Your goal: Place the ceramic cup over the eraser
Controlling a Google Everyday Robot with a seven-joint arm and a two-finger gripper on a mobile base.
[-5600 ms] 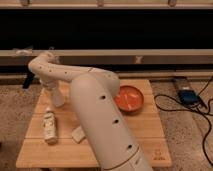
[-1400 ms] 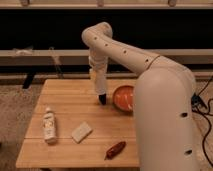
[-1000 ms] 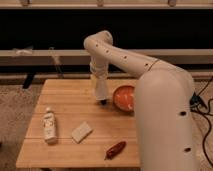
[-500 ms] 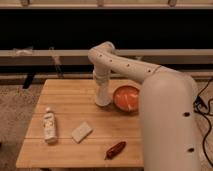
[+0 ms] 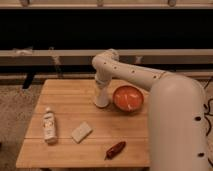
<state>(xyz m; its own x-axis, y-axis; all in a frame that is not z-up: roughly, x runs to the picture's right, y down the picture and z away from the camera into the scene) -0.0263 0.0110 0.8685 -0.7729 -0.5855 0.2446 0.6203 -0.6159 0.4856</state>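
The white ceramic cup (image 5: 102, 101) stands with its rim down on the wooden table (image 5: 65, 97), just left of the orange bowl. My gripper (image 5: 102, 91) points straight down from the white arm and is shut on the cup from above. The black eraser is out of sight; the cup stands at the spot where it lay.
An orange bowl (image 5: 128, 98) sits right beside the cup. A white labelled bottle (image 5: 49, 125) lies at the table's front left. A pale flat block (image 5: 81, 132) and a reddish-brown oblong thing (image 5: 115, 149) lie near the front edge. A dark shelf stands behind the table.
The arm swung from the table's left to beside the bowl, then lowered the cup down over the black eraser until the eraser was hidden.
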